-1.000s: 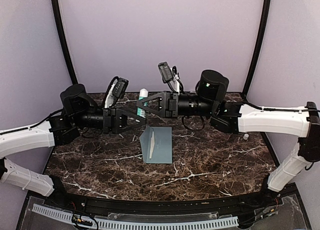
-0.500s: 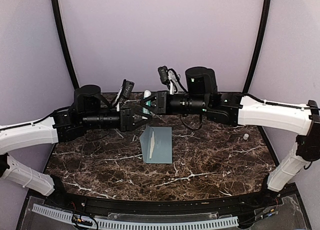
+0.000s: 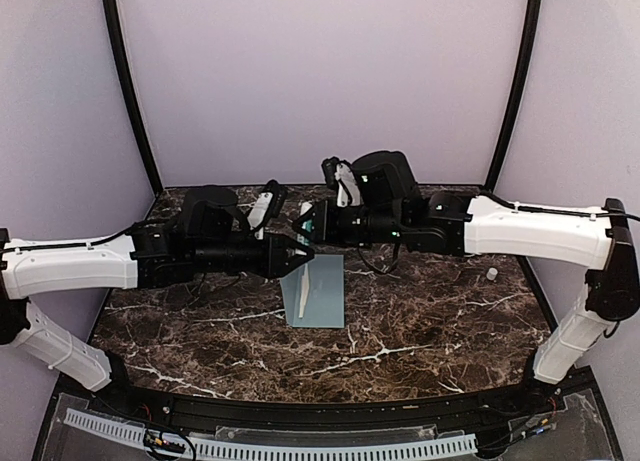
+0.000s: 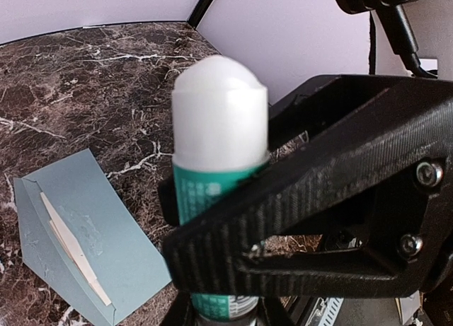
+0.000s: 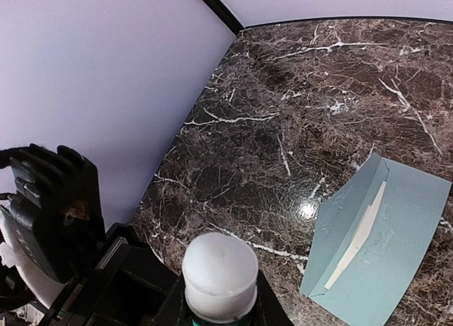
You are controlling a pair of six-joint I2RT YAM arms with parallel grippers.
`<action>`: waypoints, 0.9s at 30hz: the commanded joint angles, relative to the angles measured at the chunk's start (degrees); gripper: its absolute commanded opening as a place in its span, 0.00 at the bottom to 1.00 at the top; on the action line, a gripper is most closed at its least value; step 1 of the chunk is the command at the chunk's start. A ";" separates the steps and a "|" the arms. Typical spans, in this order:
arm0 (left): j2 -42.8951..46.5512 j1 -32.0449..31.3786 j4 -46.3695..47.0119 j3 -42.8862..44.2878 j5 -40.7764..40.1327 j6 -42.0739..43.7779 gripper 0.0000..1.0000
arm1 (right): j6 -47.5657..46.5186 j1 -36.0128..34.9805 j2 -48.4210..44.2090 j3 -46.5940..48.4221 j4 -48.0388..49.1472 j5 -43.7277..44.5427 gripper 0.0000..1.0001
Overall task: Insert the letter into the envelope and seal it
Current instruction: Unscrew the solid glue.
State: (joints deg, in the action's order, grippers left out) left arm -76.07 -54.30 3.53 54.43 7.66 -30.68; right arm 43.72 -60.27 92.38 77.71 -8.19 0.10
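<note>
The pale teal envelope [image 3: 322,293] [image 4: 85,230] [image 5: 389,252] lies flat mid-table with its pointed flap open. A thin white edge of the letter [image 3: 303,287] [image 4: 71,249] [image 5: 359,234] shows in its mouth. A glue stick [image 3: 305,213] [image 4: 219,107] [image 5: 219,269] with a teal body and bare white tip is held upright just above the envelope's far edge. My right gripper [image 3: 313,227] [image 5: 219,306] is shut across its body. My left gripper [image 3: 299,249] [image 4: 223,310] is shut on its lower end.
A small white cap-like piece [image 3: 491,274] lies on the dark marble table [image 3: 420,321] at the right. Purple walls and black corner posts close in the back and sides. Both forearms stretch across the table's far half.
Both grippers have moved right and down together. The glue stick has moved right and toward the envelope's far edge. The envelope has not moved.
</note>
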 commanded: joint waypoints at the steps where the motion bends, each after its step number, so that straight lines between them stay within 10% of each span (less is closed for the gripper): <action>1: 1.78 -0.41 2.92 0.27 1.95 -1.09 0.00 | -2.20 -0.53 -2.00 -0.16 2.33 0.29 0.23; 10: 4.66 2.89 11.57 -4.40 9.62 -6.35 0.00 | -5.80 1.79 -11.92 -6.96 6.34 -0.62 0.79; 27: 7.88 7.90 32.49 -9.51 37.21 -10.05 0.00 | 0.21 10.38 -15.68 -22.75 43.67 -35.15 0.90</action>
State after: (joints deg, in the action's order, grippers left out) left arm -69.34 -46.52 28.49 44.91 35.59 -40.05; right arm 40.42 -49.39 75.29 55.44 20.40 -23.75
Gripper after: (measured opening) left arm 0.213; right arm 0.901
